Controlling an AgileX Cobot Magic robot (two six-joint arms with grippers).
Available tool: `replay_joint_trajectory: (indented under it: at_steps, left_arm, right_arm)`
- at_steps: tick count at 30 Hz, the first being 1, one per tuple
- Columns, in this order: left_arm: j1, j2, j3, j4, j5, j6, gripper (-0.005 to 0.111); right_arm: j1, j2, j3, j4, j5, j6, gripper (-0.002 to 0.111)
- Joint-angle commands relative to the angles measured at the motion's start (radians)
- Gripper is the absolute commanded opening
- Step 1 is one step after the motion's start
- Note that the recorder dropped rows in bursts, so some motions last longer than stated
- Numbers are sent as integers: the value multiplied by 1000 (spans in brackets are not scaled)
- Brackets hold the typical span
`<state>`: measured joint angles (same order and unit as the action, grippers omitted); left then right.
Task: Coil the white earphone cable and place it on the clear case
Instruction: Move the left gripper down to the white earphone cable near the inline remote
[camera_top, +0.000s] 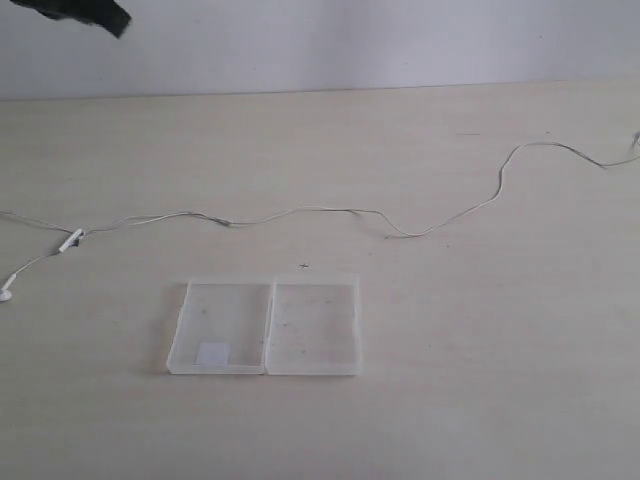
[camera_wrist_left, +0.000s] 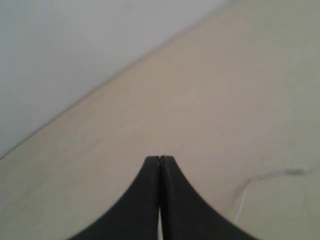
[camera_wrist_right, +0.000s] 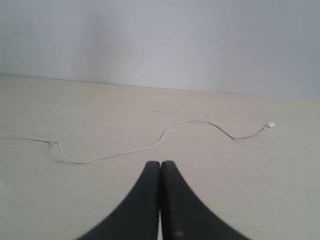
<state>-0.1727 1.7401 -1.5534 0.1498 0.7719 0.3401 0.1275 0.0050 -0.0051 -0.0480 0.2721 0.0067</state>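
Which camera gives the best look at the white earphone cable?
The exterior view: the cable lies uncoiled across nearly the whole table, end to end. The right wrist view shows only the plug-end stretch; the left wrist view shows only a blurred bit.

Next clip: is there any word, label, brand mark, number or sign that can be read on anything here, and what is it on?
No text can be read in any view.
White patch in the left half of the clear case: looks blank; any print is too small to tell.
Inline remote on the white earphone cable: too small to show any marking.
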Motion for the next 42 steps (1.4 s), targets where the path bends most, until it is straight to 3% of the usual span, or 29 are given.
replay_joint_trajectory:
  at_steps: [1, 6, 12, 15, 18, 24, 32, 42]
  left_arm:
    - [-62, 159, -190, -81, 247, 291, 0]
    - [-87, 294, -365, -224, 442, 532, 0]
    - [-96, 397, -497, -375, 449, 721, 0]
    - [-96, 437, -524, -469, 449, 762, 0]
    - [-100, 481, -554, -458, 449, 752, 2]
    - [-110, 551, -563, -419, 449, 743, 25]
    - [-190, 620, -563, -331, 449, 721, 64]
    - [-194, 703, -563, -297, 449, 669, 64]
  right_arm:
    - [1, -5, 5, -1, -9, -7, 0]
    - [1, -5, 5, -1, -9, -7, 0]
    - [1, -5, 5, -1, -9, -7, 0]
    - [1, -5, 5, -1, -9, -7, 0]
    - [1, -5, 5, -1, -9, -7, 0]
    - [1, -5, 5, -1, -9, -7, 0]
    - [1, -5, 5, -1, -9, -7, 0]
    - [35, -5, 5, -1, -9, -7, 0]
